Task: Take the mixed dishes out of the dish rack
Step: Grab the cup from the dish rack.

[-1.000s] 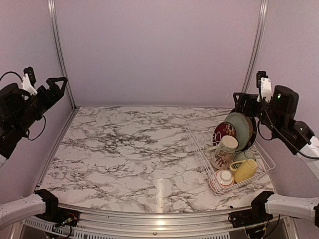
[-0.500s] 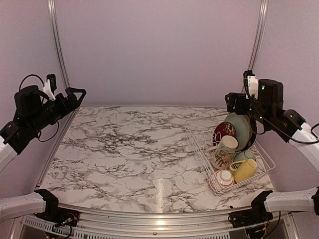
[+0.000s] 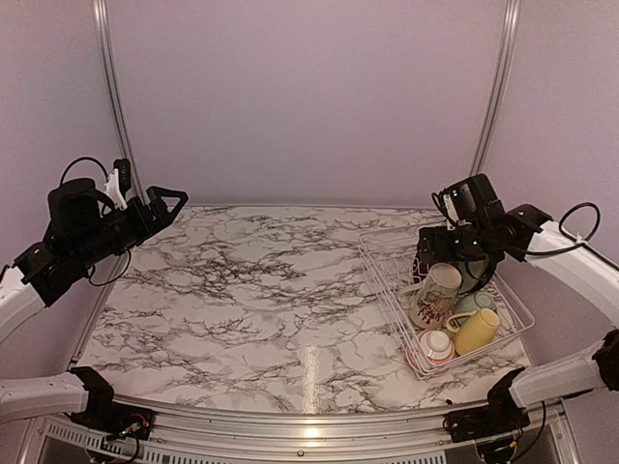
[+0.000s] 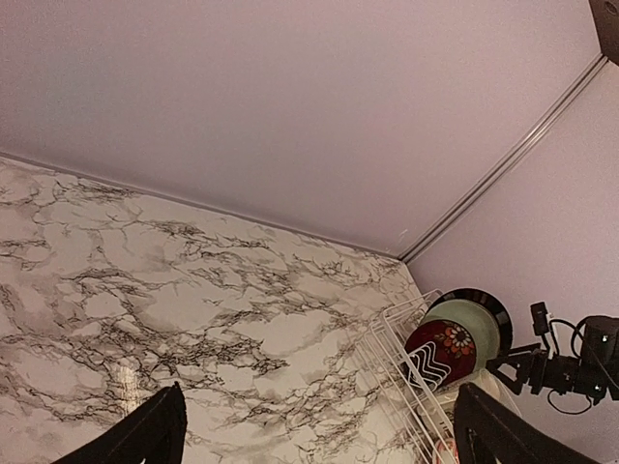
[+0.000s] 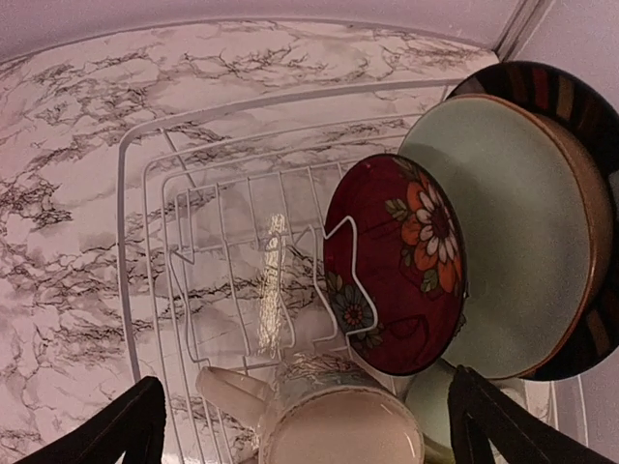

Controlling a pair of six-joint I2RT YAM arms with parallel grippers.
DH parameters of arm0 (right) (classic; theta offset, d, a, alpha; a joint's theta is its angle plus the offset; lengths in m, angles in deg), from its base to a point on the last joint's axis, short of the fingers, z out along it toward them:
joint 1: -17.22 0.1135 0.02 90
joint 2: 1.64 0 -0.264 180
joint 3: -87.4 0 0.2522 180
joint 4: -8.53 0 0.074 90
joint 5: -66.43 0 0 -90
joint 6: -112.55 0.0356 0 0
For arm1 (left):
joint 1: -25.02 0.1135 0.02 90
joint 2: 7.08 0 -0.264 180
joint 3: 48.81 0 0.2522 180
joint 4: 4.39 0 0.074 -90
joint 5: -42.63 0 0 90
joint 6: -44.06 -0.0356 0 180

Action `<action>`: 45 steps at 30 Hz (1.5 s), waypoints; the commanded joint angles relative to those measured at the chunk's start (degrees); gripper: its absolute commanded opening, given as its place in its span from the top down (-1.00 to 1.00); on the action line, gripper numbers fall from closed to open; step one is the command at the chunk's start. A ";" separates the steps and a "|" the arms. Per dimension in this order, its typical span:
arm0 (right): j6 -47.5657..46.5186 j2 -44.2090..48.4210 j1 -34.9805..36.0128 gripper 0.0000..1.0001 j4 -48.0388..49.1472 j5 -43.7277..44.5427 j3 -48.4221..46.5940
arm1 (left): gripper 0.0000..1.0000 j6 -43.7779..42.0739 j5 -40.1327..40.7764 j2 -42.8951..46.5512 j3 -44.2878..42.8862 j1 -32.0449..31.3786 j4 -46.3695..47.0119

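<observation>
The white wire dish rack (image 3: 383,286) stands at the right of the table. In it are a cream printed mug (image 3: 435,293), a yellow mug (image 3: 476,331), a red-rimmed white bowl (image 3: 435,345) and a pale green bowl (image 3: 471,302). My right gripper (image 3: 453,253) hangs open above the rack's back half, hiding the plates from above. The right wrist view shows the red patterned plate (image 5: 406,261), pale green plate (image 5: 513,232) and black-rimmed plate (image 5: 571,97) upright in the tines, with the cream mug (image 5: 338,425) between my open fingers. My left gripper (image 3: 169,198) is open and empty at the far left, high above the table.
The marble table (image 3: 251,290) lies left of the rack. Lilac walls close the back and sides. The left wrist view shows the rack (image 4: 397,329), the red plate (image 4: 447,343) and the right arm (image 4: 571,367) far off.
My right gripper has swung down and left from beside the wall to over the rack's plates. My left arm has moved right and down, off the left wall.
</observation>
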 commanded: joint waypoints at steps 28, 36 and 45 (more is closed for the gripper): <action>6.35 -1.19 -4.78 -0.46 -1.76 -4.99 10.04 | -0.98 -0.65 4.13 -4.65 0.80 -5.81 2.53; 5.17 1.97 -4.79 0.00 -1.44 -4.29 8.55 | -0.98 -0.44 3.72 -5.75 0.42 -6.20 2.97; 2.92 7.22 -4.87 0.57 -0.34 -2.28 3.52 | -0.98 -0.09 3.67 -6.66 0.09 -6.76 3.03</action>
